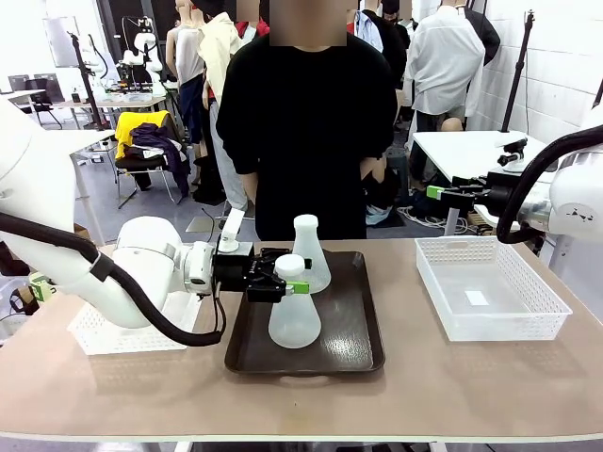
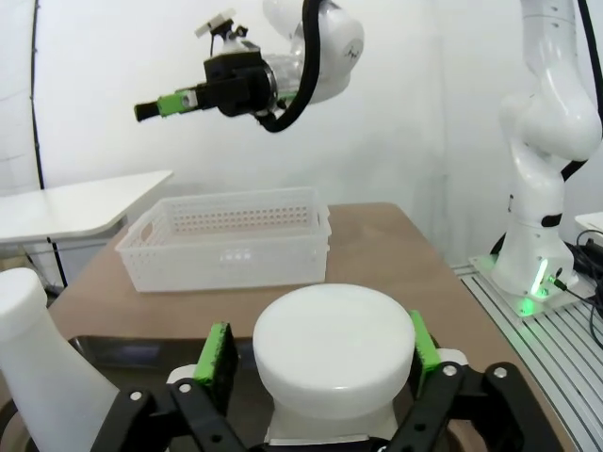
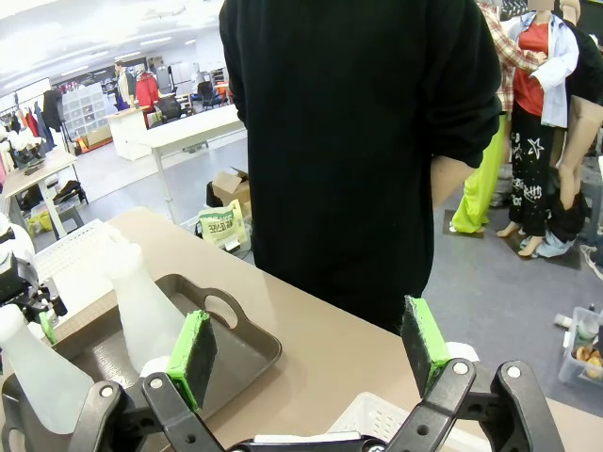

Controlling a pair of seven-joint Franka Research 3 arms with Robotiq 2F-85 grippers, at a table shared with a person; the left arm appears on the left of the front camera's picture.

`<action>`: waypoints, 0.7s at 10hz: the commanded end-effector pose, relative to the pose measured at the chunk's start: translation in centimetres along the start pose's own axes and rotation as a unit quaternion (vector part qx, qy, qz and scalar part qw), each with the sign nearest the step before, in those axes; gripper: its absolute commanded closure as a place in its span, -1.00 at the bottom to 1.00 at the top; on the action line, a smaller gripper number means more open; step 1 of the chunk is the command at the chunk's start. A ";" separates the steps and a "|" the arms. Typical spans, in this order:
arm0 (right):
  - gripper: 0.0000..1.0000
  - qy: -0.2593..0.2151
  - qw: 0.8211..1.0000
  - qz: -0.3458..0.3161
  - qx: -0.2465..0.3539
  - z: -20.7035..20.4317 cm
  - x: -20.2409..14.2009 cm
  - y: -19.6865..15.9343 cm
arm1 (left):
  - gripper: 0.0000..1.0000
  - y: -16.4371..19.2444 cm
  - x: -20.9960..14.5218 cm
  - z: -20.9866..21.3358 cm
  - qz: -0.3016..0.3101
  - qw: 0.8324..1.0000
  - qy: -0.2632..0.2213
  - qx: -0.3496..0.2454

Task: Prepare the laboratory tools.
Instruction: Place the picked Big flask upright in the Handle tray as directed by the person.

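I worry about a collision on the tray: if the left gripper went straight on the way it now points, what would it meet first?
The left gripper already straddles the near flask neck, so likely that neck; depth is unclear.

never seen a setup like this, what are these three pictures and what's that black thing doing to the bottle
This is a robot with two white arms at a table, each ending in a black two-finger claw with green pads. A person stands at the far side.

The front view looks across the table. The other two come from cameras on each wrist, looking along that claw's fingers.

On the table lies a dark tray with two frosted flasks, and a white basket on the right.

The left claw reaches in sideways around the neck of the near flask. The left wrist view shows a gap between each pad and the neck, so it is not gripping. The far flask stands free. The right claw hovers open, holding nothing.
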State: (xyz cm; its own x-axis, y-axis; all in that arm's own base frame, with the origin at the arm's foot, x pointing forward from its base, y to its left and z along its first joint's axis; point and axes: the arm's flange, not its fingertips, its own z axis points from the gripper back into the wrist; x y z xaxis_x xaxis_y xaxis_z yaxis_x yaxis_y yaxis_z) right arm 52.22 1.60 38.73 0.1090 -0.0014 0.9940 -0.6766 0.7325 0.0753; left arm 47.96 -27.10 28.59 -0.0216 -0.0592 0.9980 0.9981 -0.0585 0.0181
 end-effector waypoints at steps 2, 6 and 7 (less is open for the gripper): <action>-1.00 0.007 1.000 -0.001 0.004 0.0 0.2 -0.1 | -1.00 -0.4 1.3 -0.2 0.009 0.999 0.036 -0.011; -1.00 0.007 1.000 -0.001 0.004 0.0 0.2 -0.1 | -1.00 -0.6 1.9 0.2 0.008 0.999 0.041 -0.009; -1.00 0.007 1.000 -0.001 0.004 0.0 0.2 -0.1 | -1.00 -0.5 1.8 0.2 0.022 0.999 0.034 -0.017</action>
State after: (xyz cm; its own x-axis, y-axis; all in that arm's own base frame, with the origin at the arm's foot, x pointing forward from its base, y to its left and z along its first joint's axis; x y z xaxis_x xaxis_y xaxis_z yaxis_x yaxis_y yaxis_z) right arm 52.22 1.59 38.73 0.1090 -0.0014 0.9940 -0.6765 0.7325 0.0753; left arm 47.60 -27.17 30.28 -0.0122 -0.1162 0.9932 0.9975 -0.0711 0.0039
